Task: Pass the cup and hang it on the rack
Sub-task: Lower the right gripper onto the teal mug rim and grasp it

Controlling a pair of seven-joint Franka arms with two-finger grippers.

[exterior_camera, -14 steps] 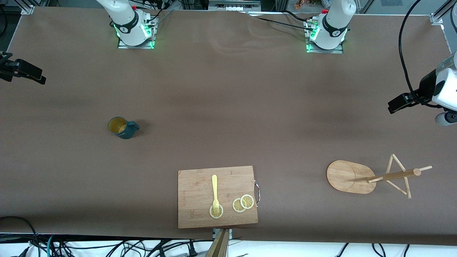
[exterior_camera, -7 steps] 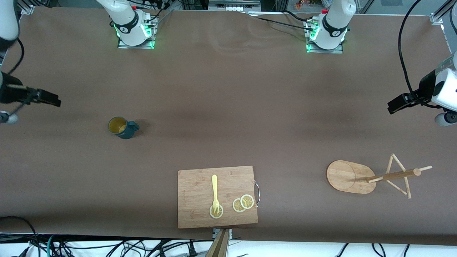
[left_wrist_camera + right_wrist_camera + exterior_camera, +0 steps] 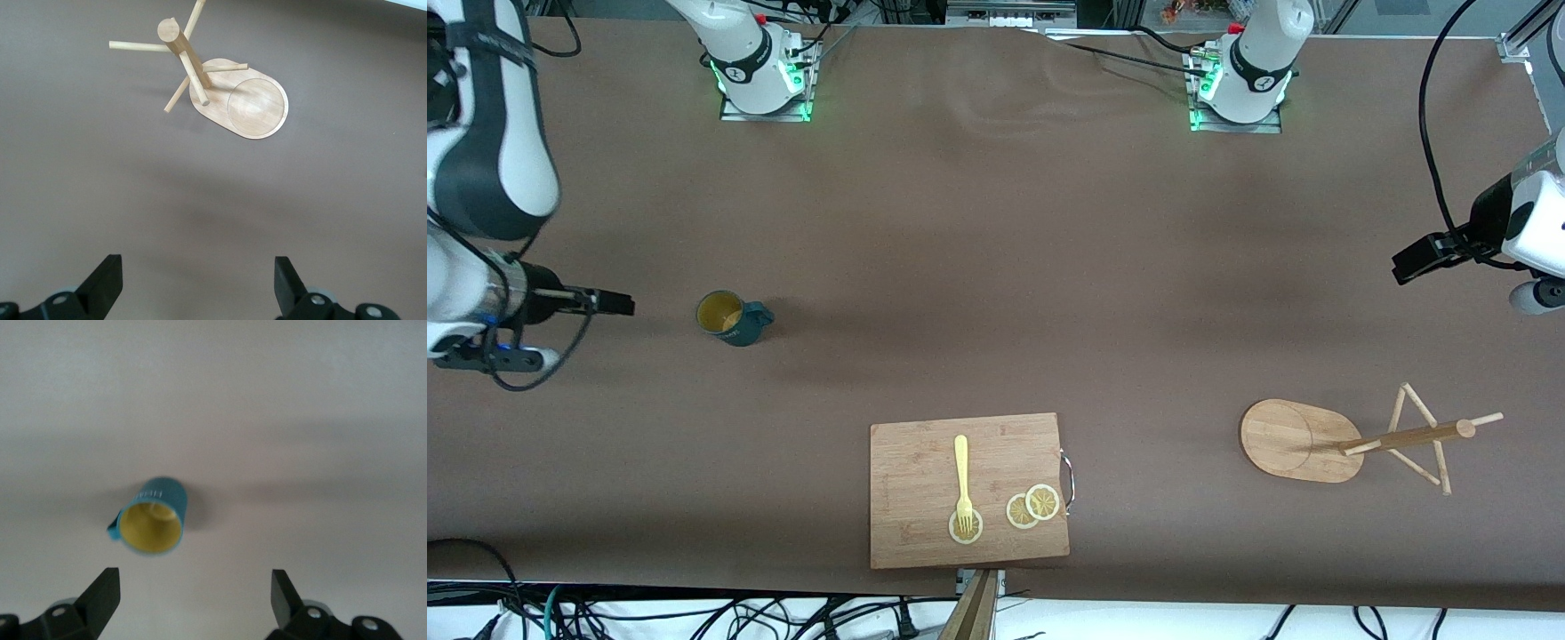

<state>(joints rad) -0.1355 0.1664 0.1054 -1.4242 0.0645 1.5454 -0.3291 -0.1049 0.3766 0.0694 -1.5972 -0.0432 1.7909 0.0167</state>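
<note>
Cup (image 3: 732, 317) stood upright on the bench (image 3: 996, 267) toward my right arm's end, untouched. My right fingers (image 3: 192, 603) were spread, empty, well above the bench and still short of the cup. Left fingers (image 3: 198, 287) also released, waiting above bare bench near the rack (image 3: 1352, 440).

Front view: even, fairly bright overhead light on the brown surface (image 3: 996, 267), no glare. Soft broad shadow bands cross its middle; the cup (image 3: 731, 317) throws a short faint shadow toward my left arm's end. Green glow at both my bases by the top edge.

My right wrist view: washed out and pale, blurred throughout; cup (image 3: 153, 516) soft-edged, lettering smeared.

My left wrist view: sharp, dimmer and warmer; the rack (image 3: 220, 87) crisp, a diffuse shadow patch on the surface nearby.
</note>
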